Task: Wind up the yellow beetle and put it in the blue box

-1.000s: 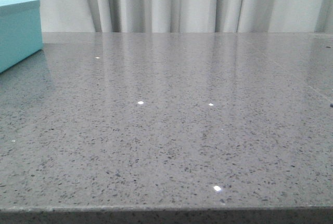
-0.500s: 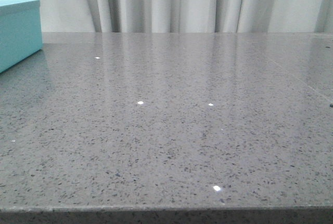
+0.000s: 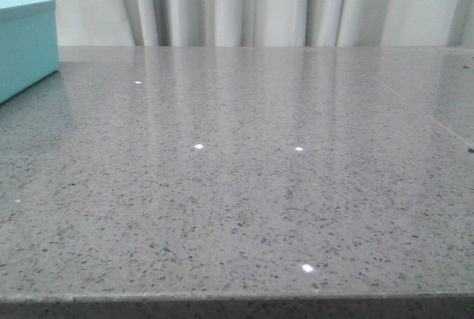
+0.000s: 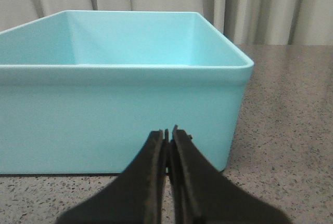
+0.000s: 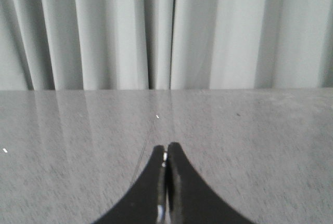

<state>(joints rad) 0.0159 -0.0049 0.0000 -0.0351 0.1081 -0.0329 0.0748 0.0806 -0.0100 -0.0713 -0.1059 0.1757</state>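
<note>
Both claws closed and empty, low over the counter (image 3: 244,186).
Left claw (image 4: 168,135) faces the box (image 4: 119,115) standing on the counter's far left; right claw (image 5: 166,154) faces curtains (image 5: 166,31). Beetle shows in no view.

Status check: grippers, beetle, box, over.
Left gripper shut, empty, facing the blue box. Right gripper shut, empty, over bare table. Yellow beetle not in any view. Nothing in the way.

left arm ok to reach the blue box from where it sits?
Probably yes. The left gripper, shut and empty, faces the blue box's near wall with nothing between them; the open top is unobstructed too.
</note>
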